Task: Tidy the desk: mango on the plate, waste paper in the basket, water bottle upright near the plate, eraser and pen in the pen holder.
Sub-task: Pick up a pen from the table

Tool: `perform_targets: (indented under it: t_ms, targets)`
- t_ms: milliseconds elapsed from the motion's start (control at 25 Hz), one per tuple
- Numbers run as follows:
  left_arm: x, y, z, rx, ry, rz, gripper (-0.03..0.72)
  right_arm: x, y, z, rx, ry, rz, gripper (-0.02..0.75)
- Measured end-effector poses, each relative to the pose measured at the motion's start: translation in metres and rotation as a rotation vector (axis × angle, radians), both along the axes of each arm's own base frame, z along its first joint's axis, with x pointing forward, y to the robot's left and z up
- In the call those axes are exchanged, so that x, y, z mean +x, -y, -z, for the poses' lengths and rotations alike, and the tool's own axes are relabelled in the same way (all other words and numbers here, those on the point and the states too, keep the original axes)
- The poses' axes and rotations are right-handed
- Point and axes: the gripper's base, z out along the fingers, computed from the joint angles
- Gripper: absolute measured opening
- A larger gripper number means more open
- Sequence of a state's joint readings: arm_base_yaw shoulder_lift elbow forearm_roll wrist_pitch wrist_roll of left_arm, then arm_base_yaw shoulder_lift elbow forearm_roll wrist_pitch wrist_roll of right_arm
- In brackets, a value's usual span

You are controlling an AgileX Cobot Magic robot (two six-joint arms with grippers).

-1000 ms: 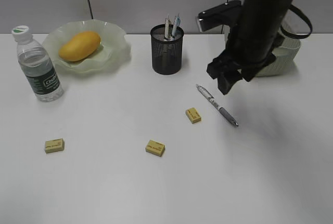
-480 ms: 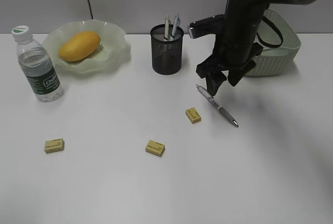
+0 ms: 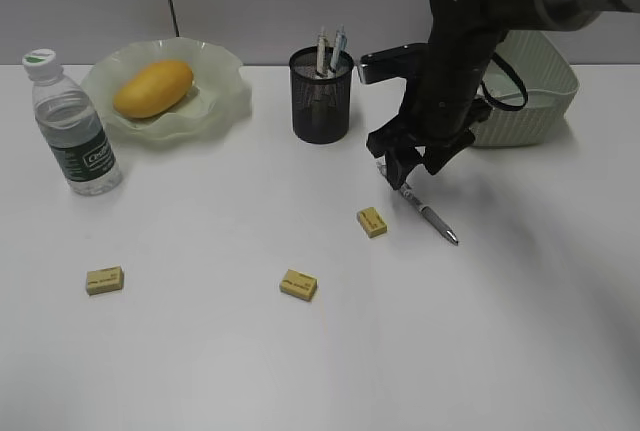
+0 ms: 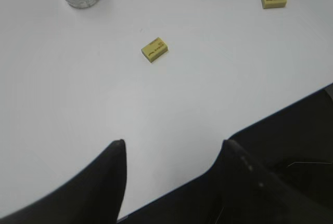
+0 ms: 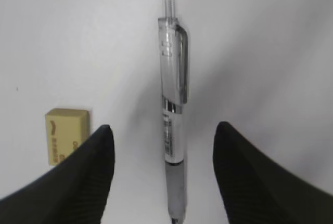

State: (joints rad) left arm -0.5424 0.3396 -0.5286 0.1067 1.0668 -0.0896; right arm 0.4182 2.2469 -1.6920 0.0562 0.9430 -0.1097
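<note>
Pen (image 5: 173, 130) lies flat on the desk (image 3: 520, 331), centred between the right gripper's (image 5: 164, 169) spread fingers. An eraser (image 5: 66, 134) sits just outside its left finger. Left gripper (image 4: 171, 164) hangs apart over bare desk.

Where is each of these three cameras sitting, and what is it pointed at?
Exterior: looks down at a slant across the desk; the right arm shows, reaching over the pen.
Left wrist: looks down past the open left gripper at two erasers.
Right wrist: looks down between the open right gripper fingers at the pen.
Shared: exterior and right wrist both show the pen.
</note>
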Motion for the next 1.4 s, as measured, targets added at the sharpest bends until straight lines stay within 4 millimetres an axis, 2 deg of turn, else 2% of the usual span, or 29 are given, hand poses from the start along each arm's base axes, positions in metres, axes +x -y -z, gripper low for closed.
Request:
perform_targets:
  t_ms: [400, 640, 880, 1040, 1120, 1200, 1400]
  targets:
    - [0.000, 0.000, 0.000, 0.000, 0.000, 0.000, 0.436, 0.006, -0.002, 0.002, 0.022, 0.052, 0.004, 0.416]
    - [0.000, 0.000, 0.000, 0.000, 0.000, 0.000, 0.436, 0.006, -0.003, 0.029, -0.004, -0.007, 0.002, 0.400]
    - [0.000, 0.000, 0.000, 0.000, 0.000, 0.000, 0.436, 0.006, -0.002, 0.036, -0.016, -0.019, -0.002, 0.291]
    - [0.000, 0.000, 0.000, 0.000, 0.000, 0.000, 0.436, 0.006, -0.001, 0.037, -0.025, -0.017, -0.007, 0.265]
    - [0.000, 0.000, 0.000, 0.000, 0.000, 0.000, 0.436, 0.007, -0.001, 0.038, -0.035, -0.014, -0.010, 0.218]
    - [0.000, 0.000, 0.000, 0.000, 0.000, 0.000, 0.436, 0.007, 0.000, 0.038, -0.042, -0.014, -0.012, 0.136]
    - [0.000, 0.000, 0.000, 0.000, 0.000, 0.000, 0.436, 0.008, 0.000, 0.036, -0.049, -0.019, -0.015, 0.127]
